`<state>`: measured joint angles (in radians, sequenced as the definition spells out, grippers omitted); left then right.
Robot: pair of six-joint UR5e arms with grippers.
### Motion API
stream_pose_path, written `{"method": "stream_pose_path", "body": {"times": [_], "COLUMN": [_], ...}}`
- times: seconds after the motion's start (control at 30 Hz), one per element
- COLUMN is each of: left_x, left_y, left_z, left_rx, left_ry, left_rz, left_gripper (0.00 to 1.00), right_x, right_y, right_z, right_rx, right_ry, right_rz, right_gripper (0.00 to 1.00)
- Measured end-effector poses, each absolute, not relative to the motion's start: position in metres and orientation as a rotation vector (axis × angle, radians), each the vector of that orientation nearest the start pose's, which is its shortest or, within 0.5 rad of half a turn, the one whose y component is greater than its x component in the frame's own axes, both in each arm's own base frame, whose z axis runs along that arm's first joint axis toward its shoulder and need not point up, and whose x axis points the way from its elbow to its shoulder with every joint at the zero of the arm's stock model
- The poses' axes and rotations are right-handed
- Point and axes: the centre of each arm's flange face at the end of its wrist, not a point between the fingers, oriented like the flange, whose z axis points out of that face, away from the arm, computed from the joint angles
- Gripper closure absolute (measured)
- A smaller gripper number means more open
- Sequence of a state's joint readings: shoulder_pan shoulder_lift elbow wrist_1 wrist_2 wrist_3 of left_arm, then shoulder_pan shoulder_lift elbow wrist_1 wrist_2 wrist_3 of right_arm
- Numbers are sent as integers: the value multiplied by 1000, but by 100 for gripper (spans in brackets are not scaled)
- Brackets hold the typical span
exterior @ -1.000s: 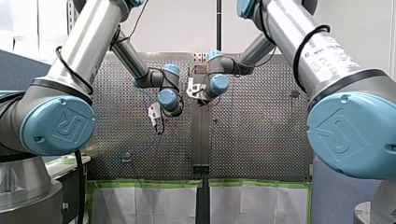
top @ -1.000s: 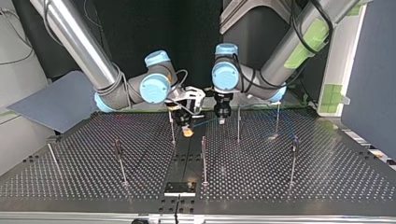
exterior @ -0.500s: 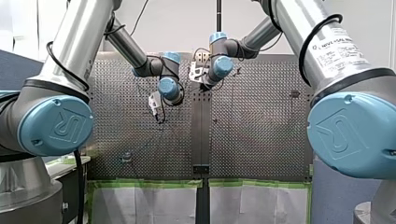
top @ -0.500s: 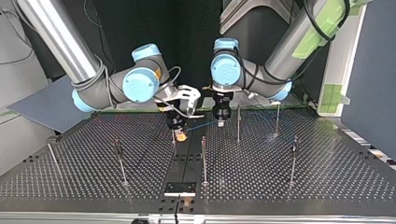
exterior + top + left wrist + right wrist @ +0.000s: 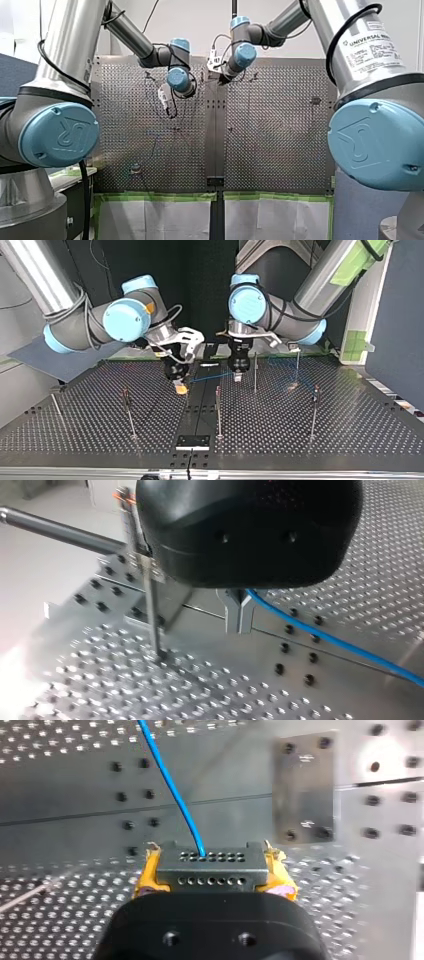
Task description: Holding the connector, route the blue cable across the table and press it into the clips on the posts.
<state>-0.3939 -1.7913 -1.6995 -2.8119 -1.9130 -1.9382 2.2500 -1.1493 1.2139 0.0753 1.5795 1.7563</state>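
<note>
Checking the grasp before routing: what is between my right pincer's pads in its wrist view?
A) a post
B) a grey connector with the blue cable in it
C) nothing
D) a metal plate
B: the right pincer clamps the grey connector in its yellow pads, the blue cable leaving its holes.

Quick colour rundown for you: the cable is bright blue, the connector dark grey with two rows of tiny holes. The right gripper has yellow pads on a black body, and the left gripper is black too. The table is silvery and hole-dotted all over. Green tape sits at 6 o'clock in the front view.
</note>
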Motion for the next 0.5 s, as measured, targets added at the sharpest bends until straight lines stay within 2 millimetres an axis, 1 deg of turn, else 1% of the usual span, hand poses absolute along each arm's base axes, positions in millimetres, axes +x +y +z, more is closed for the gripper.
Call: {"method": "stream_pose_path", "body": {"times": [0.23, 0.3, 0.4, 0.5], "left_x": [462, 461, 465, 472], "left_y": [-302, -302, -302, -303], "left_z": [373, 380, 382, 380], "left_rx": [-250, -252, -253, -246], "left_ry": [1524, 1501, 1482, 1469], "left_rz": [-352, -374, -401, -422], "left_gripper": [100, 100, 100, 100], "right_x": [502, 500, 500, 501], "right_y": [-407, -404, -403, -409], "right_z": [451, 459, 462, 454], "right_rx": [-2344, -2334, -2325, -2333], "right_ry": [1374, 1359, 1340, 1339], "right_rz": [-2351, -2366, -2370, -2349], "right_gripper": [100, 100, 100, 100]}}
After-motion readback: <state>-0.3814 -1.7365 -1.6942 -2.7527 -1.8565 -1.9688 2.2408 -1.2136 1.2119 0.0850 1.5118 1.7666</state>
